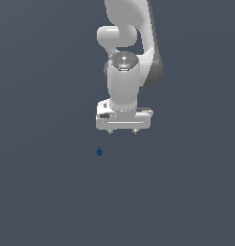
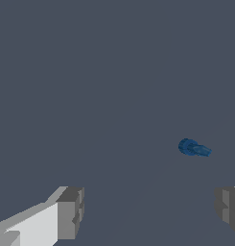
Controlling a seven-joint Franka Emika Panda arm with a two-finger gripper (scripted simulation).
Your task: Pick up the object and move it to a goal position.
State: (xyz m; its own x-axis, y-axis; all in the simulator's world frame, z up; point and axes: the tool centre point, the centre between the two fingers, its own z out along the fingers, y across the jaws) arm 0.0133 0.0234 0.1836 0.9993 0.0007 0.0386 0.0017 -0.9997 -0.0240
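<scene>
The object [image 1: 99, 151] is a tiny dark blue rounded blob with a small point on top, lying on the grey floor. In the wrist view the object [image 2: 193, 147] lies ahead of the fingertips, nearer one finger, and apart from both. My white gripper [image 1: 122, 131] hangs above the floor, just to the exterior view's right of the object and farther back. Its jaws stand wide apart with nothing between them. The fingertips [image 2: 71, 212] show grey in the wrist view.
The white arm [image 1: 126, 53] rises behind the gripper toward the top of the exterior view. A plain dark grey floor [image 1: 186, 192] lies all around.
</scene>
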